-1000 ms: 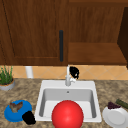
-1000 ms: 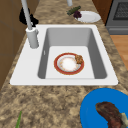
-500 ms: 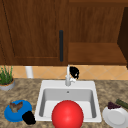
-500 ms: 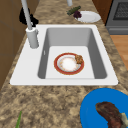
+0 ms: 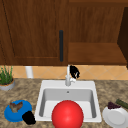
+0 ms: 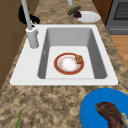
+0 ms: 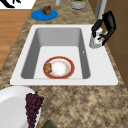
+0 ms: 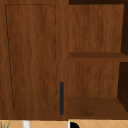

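My right hand (image 5: 74,72) is by the faucet (image 5: 67,77) at the sink's (image 5: 93,86) back rim, beside its lever side, not gripping it. My left hand (image 5: 28,117) hovers by the blue plate (image 5: 11,115) on the counter (image 5: 25,91); I cannot tell its fingers.

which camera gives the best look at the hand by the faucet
The right side view: the right hand shows whole, fingers curled toward the faucet. The front view shows it beside the spout, the left side view half behind the spout, the upper view just its top.

Black robot hand (image 7: 108,23) at the grey faucet (image 7: 96,40); white sink (image 6: 27,72); red-rimmed plate (image 6: 68,64); blue plate (image 5: 15,112); speckled brown surface (image 6: 50,105); purple, probably grapes (image 7: 33,106).
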Available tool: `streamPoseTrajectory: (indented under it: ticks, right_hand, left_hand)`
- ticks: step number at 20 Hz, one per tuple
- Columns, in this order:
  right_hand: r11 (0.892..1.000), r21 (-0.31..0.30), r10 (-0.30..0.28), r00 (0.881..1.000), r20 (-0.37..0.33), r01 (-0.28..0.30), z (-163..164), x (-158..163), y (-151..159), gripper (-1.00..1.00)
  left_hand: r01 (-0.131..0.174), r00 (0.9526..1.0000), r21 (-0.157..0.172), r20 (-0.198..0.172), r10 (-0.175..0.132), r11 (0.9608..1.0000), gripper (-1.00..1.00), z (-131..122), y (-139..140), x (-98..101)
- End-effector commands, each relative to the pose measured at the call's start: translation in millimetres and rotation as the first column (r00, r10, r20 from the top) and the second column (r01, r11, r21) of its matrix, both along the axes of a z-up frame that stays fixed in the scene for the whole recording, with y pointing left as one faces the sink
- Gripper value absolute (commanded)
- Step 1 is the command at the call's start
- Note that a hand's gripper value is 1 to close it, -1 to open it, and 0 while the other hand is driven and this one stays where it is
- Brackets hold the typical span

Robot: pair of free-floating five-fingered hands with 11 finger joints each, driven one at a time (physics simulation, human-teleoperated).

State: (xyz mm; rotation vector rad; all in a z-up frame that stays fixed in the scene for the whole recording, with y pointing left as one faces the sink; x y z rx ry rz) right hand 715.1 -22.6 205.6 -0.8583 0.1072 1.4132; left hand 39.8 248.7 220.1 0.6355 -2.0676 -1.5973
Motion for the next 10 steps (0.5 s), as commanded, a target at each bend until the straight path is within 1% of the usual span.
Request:
streamPoseTrajectory:
  ticks: [1, 3, 5, 7, 10]
  right_hand:
    - [1.000, -0.009, -0.012, 1.000, -0.007, 0.012, 10.9, 5.9, 5.3, -1.00]
    - [0.999, 0.042, -0.005, 0.998, -0.059, 0.008, 28.8, 6.4, -3.7, -1.00]
    - [0.998, 0.060, -0.003, 0.995, -0.102, 0.009, 35.4, 9.4, -8.6, -1.00]
    - [0.996, 0.084, -0.004, 0.988, -0.153, 0.017, 39.4, 6.7, -15.1, -1.00]
    - [0.987, 0.163, 0.027, 0.977, -0.210, 0.007, 48.2, 7.7, -25.3, -1.00]
  left_hand:
    - [0.000, 1.0000, 0.000, 0.000, 0.000, 1.0000, 0.00, 0.0, 0.0, 0.0]
    - [0.000, 1.0000, 0.000, 0.000, 0.000, 1.0000, 0.00, 0.0, 0.0, 0.0]
    - [0.000, 1.0000, 0.000, 0.000, 0.000, 1.0000, 0.00, 0.0, 0.0, 0.0]
    - [0.000, 1.0000, 0.000, 0.000, 0.000, 1.0000, 0.00, 0.0, 0.0, 0.0]
    - [0.000, 1.0000, 0.000, 0.000, 0.000, 1.0000, 0.00, 0.0, 0.0, 0.0]
